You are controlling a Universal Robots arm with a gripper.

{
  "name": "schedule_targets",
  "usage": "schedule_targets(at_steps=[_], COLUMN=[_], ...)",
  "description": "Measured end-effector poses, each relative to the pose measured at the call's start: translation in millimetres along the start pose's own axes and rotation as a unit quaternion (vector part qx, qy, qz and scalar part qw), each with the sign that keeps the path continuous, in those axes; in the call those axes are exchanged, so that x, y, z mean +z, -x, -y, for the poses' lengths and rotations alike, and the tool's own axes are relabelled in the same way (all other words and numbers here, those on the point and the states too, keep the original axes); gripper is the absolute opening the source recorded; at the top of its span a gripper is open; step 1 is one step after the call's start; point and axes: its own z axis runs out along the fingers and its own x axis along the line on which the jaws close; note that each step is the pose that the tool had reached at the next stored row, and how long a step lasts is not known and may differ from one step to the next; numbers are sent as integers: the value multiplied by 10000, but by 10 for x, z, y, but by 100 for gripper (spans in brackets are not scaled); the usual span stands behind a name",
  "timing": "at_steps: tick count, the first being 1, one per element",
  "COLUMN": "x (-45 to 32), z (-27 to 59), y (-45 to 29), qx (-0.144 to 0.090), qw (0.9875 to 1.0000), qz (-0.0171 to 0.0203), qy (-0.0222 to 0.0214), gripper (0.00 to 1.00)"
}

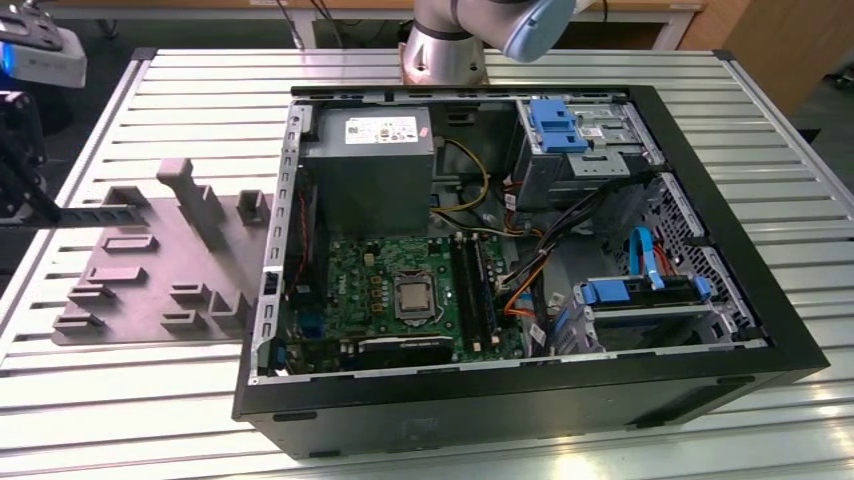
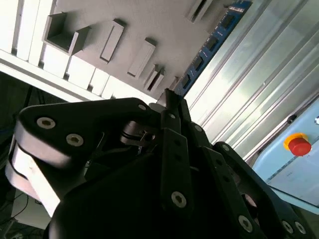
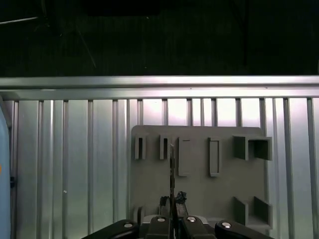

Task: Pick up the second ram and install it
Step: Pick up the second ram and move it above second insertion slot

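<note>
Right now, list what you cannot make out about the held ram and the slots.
Exterior view: the gripper is cut off by the view's left edge.
First wrist view: the second ram is edge-on, chips hidden.
Exterior view: the memory slots are too small to judge.

Clamped in the gripper [image 2: 172, 102]: one end of the second ram [image 2: 209, 45], board reaching toward one o'clock. From that grip, grey fixture plate [image 2: 154, 25] at eleven o'clock, slatted table [image 2: 259, 64] at two, red button [image 2: 299, 146] at four.
</note>
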Motion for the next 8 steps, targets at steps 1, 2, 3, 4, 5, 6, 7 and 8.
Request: schedule_targets(at_steps=[1, 2, 3, 4, 5, 6, 7, 8], x=[-39, -75, -111, -147, -182, -219, -258, -300], z=[-1, -3, -4, -6, -7, -9, -10, -11], y=[1, 2, 2, 3, 4, 5, 6, 7], qx=[0, 0, 0, 0, 0, 0, 0, 0], qw=[10000, 10000, 10000, 10000, 10000, 10000, 10000, 10000], qz=[0, 0, 0, 0, 0, 0, 0, 1], qy=[-1, 0, 0, 0, 0, 0, 0, -1], gripper=[14, 14, 14, 14, 14, 14, 14, 14])
